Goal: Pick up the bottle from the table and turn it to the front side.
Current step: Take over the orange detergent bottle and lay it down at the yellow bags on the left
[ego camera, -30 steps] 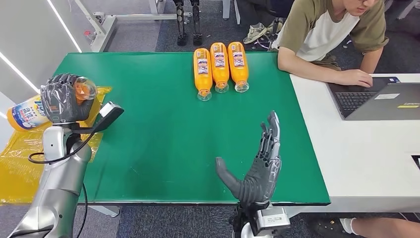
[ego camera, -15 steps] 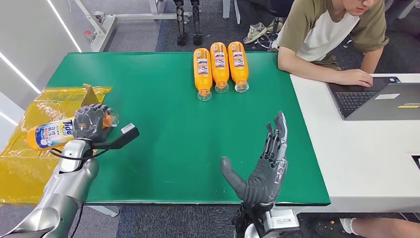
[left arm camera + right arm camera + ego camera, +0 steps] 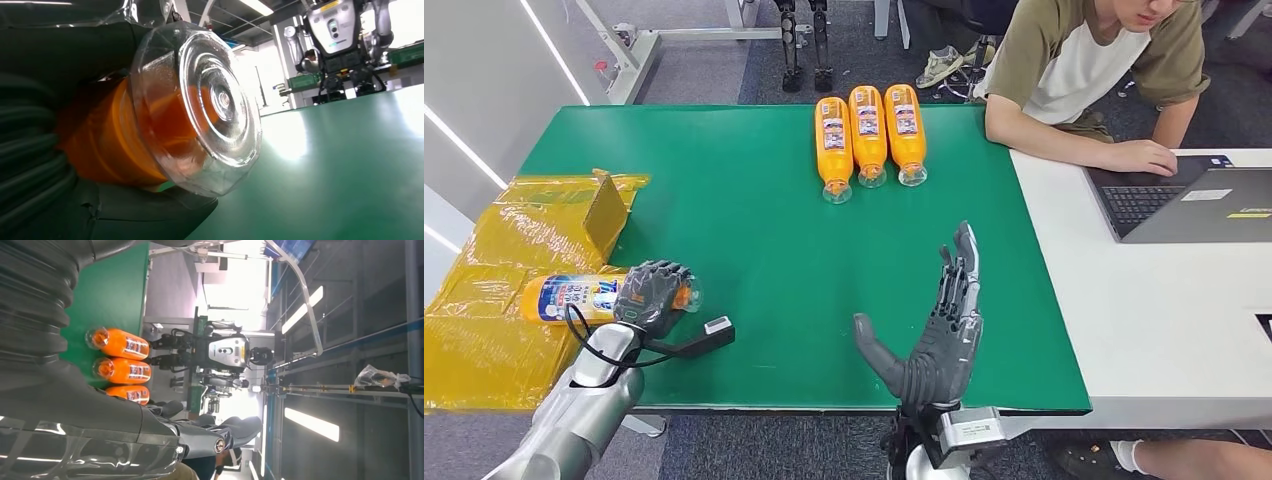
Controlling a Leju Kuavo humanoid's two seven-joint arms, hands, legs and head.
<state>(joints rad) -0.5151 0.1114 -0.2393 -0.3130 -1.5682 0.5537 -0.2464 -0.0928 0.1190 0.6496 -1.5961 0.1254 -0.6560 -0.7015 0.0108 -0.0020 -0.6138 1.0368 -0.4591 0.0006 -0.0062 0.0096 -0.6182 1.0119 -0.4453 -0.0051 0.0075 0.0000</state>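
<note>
Left hand (image 3: 654, 297) clenched around the cap end of an orange bottle (image 3: 574, 297), down low at the left edge of the green table (image 3: 754, 250). Bottle lying on its side, label up, cap end inside the fingers and pointing toward the table's middle, base end sticking out leftward over the yellow plastic sheet (image 3: 494, 300). Seen close from the left wrist: clear cap (image 3: 210, 105) with orange body behind it, dark fingers (image 3: 60, 65) wrapped round the neck, green surface just under. Right hand (image 3: 934, 330) released, fingers straight and apart, thumb out to the side, raised over the near middle of the table, well apart from the bottle. Farther off, three orange bottles (image 3: 867, 130) lying side by side at the far edge, caps toward the robot. Beyond them a person (image 3: 1094, 70) at a white desk (image 3: 1164, 320), hand beside a laptop (image 3: 1194, 200)
</note>
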